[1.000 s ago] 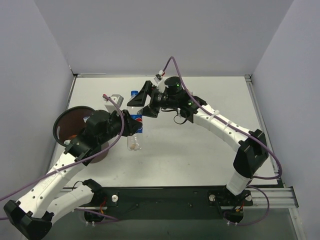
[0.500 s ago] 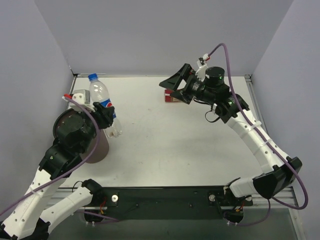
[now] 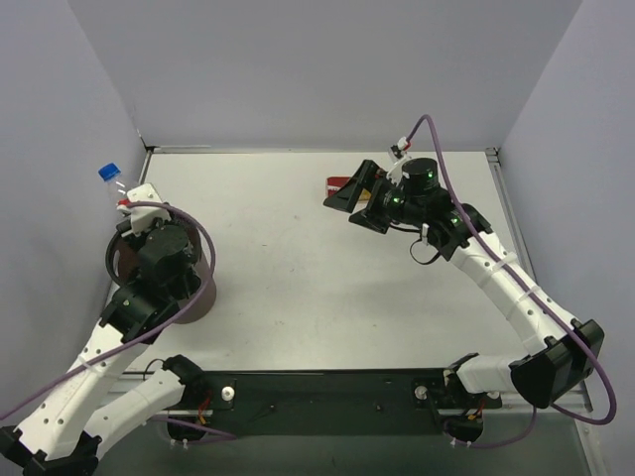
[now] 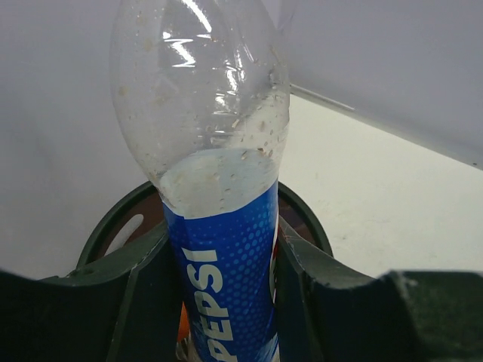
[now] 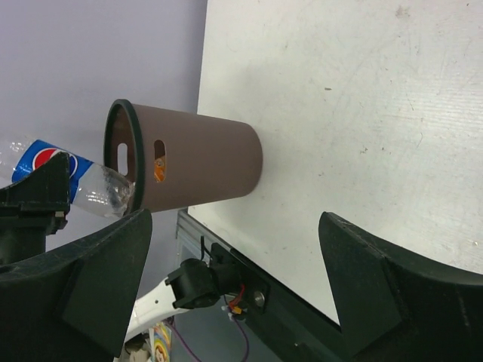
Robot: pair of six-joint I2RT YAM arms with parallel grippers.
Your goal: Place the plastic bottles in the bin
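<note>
The Pepsi bottle [image 4: 204,113] is clamped by the left gripper [image 4: 223,256] at its blue label, with the dark fingers [image 4: 143,294] pressed to both sides. The clear, speckled plastic is held over the bin [image 5: 204,162], one end at the dark rim. The bin is a smooth brown tapered cylinder with a slot handle, and something orange is seen through the slot. The right gripper [image 5: 234,226] is spread wide and empty over the scuffed white table [image 3: 317,288], just beside a red box [image 3: 337,183].
</note>
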